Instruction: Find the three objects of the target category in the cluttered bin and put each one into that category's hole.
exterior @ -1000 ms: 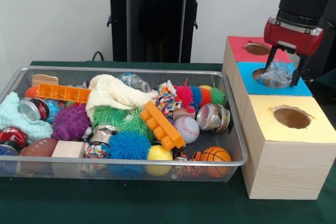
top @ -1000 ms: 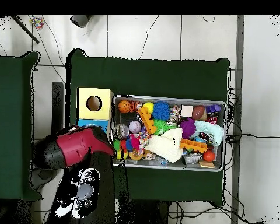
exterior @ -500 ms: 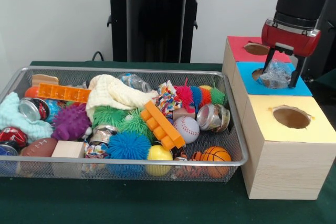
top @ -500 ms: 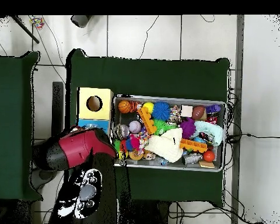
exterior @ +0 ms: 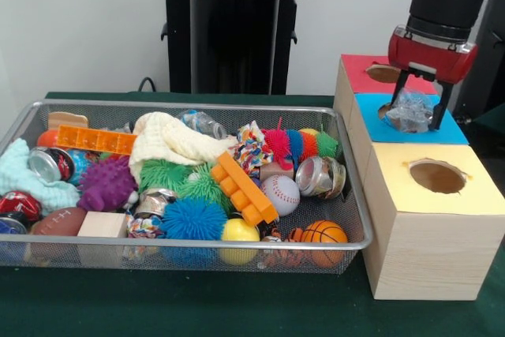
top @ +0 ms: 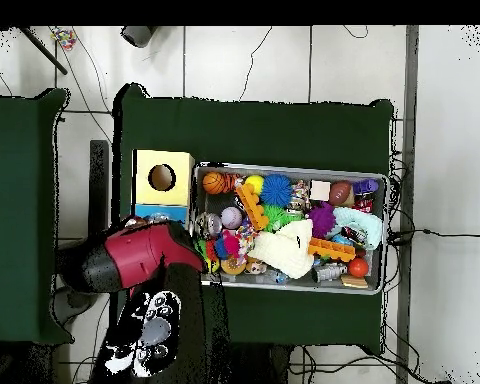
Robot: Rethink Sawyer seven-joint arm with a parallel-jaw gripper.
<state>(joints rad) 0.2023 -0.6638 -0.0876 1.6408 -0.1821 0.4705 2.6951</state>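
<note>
Blue box's hole [exterior: 388,110] half-hidden behind crumpled clear plastic bottle [exterior: 409,110], between the open fingers of the red gripper [exterior: 415,111] hanging upright above it.

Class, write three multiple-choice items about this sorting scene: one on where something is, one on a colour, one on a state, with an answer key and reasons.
1. The gripper hangs over which box top?
A. red
B. blue
C. yellow

2. What colour is the long toy brick beside the baseball?
A. orange
B. green
C. white

3. The gripper's fingers are
A. empty and shut
B. open around a crumpled clear plastic bottle
C. resting in the wire bin

Key: 1 B, the gripper sits above the hole in the blue box. 2 A, the brick is plainly orange. 3 B, the bottle sits between the fingers.
</note>
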